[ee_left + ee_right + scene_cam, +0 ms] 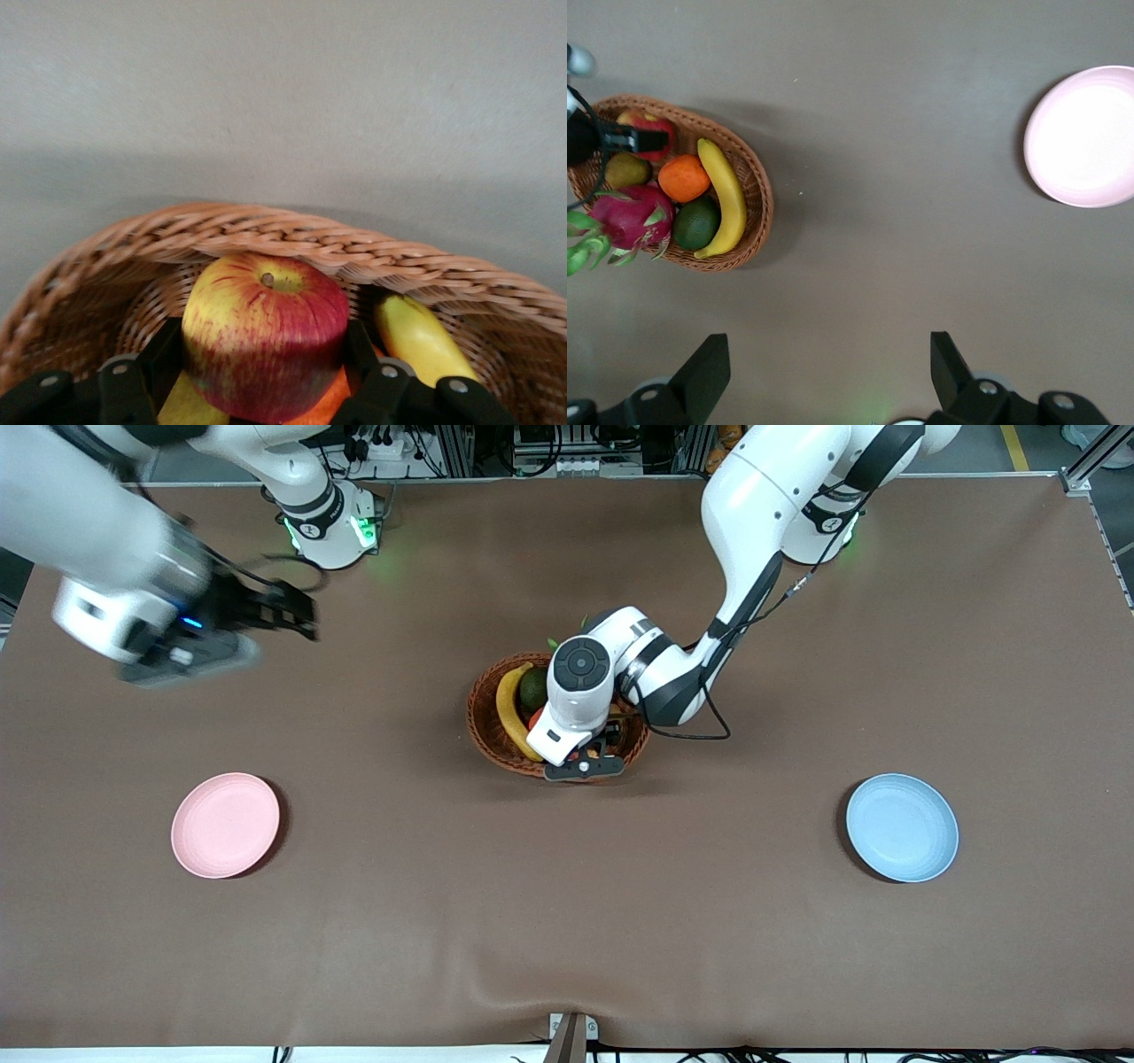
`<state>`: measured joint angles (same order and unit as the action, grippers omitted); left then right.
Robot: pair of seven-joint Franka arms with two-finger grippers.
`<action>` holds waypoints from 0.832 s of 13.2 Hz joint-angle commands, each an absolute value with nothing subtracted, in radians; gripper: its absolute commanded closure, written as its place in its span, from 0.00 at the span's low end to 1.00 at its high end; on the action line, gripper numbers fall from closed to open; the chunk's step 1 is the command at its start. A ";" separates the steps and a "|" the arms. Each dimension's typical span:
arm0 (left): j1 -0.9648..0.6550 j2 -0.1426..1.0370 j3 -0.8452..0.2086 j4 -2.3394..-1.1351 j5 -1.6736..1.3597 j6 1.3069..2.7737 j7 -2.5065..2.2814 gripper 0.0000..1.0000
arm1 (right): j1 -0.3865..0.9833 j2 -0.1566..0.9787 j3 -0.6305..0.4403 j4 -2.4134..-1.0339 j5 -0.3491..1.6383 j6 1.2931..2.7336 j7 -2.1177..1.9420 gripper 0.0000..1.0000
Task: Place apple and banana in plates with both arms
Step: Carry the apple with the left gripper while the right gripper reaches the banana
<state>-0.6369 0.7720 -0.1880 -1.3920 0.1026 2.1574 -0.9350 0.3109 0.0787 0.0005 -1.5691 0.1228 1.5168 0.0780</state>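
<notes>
Pink plate [225, 825] and blue plate [902, 826] are lying bare nearest the camera, well apart at the two ends of the table. Farther back, the wicker basket [493, 731] is holding the banana [509, 707] and the apple [263, 345], which the left gripper [585, 765] appears to be pinching between its fingers inside the basket. Right gripper [285, 611] is hovering over the table toward the right arm's end, jaws spread.

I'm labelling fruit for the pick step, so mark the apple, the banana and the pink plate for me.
apple [266, 341]: left wrist view, on its red and yellow skin, between the left gripper's fingers.
banana [726, 195]: right wrist view, mid-length of its peel.
pink plate [225, 825]: front view, its bare centre.
</notes>
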 commanded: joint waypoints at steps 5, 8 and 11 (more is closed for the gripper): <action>-0.438 0.453 -0.184 -1.404 0.115 1.798 -0.818 1.00 | 0.423 0.179 -0.011 -1.743 0.135 1.770 0.094 0.00; -0.243 0.402 -0.184 -1.407 0.115 1.689 -0.547 1.00 | 0.494 0.282 -0.011 -1.747 0.135 1.836 0.094 0.00; -0.027 0.420 -0.184 -1.410 0.117 1.693 -0.229 1.00 | 0.560 0.333 -0.011 -1.750 0.135 1.836 0.095 0.00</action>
<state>-0.1312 0.4186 -0.1664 -1.3867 0.1055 1.6897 -0.3713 0.5213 0.3148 0.0005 -1.7537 0.1230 1.8356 0.0886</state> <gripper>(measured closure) 0.229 0.000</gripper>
